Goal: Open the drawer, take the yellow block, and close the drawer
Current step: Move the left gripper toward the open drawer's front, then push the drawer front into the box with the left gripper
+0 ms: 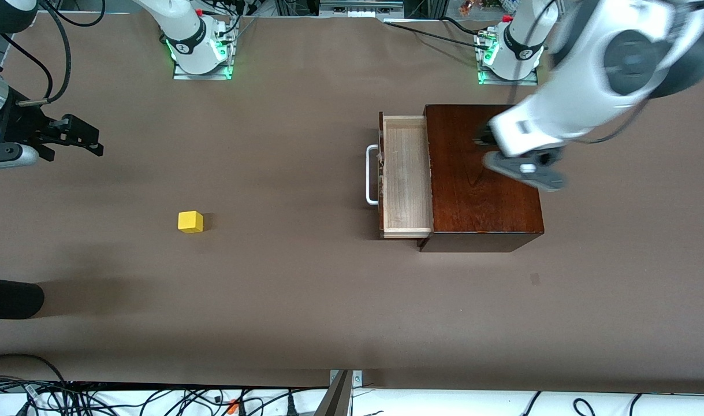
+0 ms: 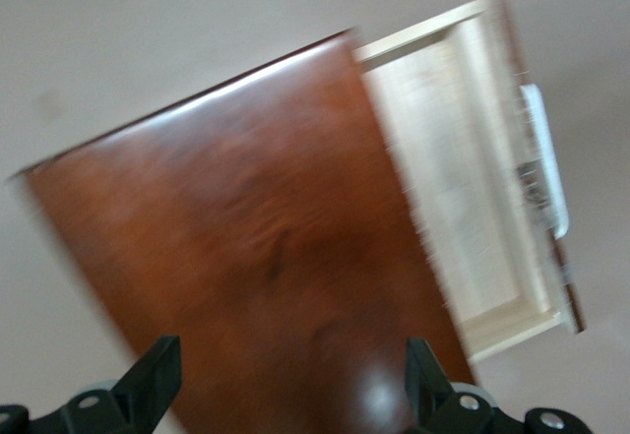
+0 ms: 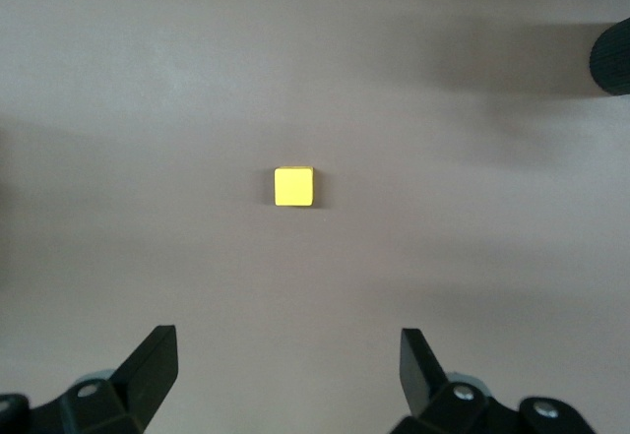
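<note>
Now the yellow block [image 1: 190,222] sits alone on the brown table [image 1: 294,300], lower left of the frame, so taking it out looks done. Higher up on the right, the drawer [image 1: 405,176] is pulled out of the wooden box [image 1: 483,173] and has nothing in it. It has yet to be pushed shut. The left gripper [image 1: 522,164] hangs over the box, fingers spread wide. At the left edge, the right gripper [image 1: 77,138] waits, fingers apart, holding nothing.
</note>
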`<act>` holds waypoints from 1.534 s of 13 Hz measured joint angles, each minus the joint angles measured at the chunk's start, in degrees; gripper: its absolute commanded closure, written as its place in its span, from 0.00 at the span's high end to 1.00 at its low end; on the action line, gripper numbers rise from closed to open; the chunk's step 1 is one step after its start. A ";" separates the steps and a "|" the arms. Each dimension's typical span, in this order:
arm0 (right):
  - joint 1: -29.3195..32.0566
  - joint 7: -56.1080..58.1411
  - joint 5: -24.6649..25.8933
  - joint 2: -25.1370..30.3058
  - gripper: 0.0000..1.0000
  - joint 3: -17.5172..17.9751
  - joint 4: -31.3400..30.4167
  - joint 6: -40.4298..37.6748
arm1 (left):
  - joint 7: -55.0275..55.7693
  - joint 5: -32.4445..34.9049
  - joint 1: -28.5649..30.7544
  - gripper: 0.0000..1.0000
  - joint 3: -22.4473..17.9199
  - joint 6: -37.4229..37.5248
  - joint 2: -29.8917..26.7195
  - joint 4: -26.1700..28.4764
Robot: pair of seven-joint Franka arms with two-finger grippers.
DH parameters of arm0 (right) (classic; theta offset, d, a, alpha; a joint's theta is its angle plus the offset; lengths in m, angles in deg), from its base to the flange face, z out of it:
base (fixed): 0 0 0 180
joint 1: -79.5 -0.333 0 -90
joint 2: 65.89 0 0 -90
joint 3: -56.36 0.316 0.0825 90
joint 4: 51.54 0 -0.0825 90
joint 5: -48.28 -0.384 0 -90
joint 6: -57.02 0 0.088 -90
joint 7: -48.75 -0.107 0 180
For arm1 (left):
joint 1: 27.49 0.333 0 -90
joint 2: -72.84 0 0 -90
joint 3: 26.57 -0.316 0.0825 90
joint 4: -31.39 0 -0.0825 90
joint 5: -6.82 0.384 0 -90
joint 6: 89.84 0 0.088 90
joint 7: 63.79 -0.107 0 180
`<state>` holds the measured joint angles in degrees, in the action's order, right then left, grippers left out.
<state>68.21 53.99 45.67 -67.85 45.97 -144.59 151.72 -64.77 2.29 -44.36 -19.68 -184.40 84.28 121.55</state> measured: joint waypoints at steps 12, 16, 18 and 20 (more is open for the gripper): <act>0.00 0.00 0.00 -0.01 1.00 -0.03 0.01 -0.08 | -24.10 0.00 -22.33 1.00 1.68 -19.16 21.45 -11.45; 0.00 0.00 0.00 -0.01 1.00 -0.03 0.01 -0.11 | -32.10 3.46 -24.75 0.01 2.51 -22.78 27.19 -12.17; 0.00 0.00 0.00 -0.01 1.00 -0.03 0.01 -0.11 | -32.45 5.12 -25.31 0.01 2.54 -22.75 27.70 -12.24; 0.00 0.00 0.00 -0.01 1.00 -0.03 0.01 -0.12 | -33.11 7.24 -25.24 0.00 2.45 -22.67 28.76 -12.23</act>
<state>68.22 53.99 45.67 -67.86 45.94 -144.58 151.61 -97.88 9.53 -69.60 -17.23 -207.08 113.04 109.32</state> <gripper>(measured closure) 0.000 0.634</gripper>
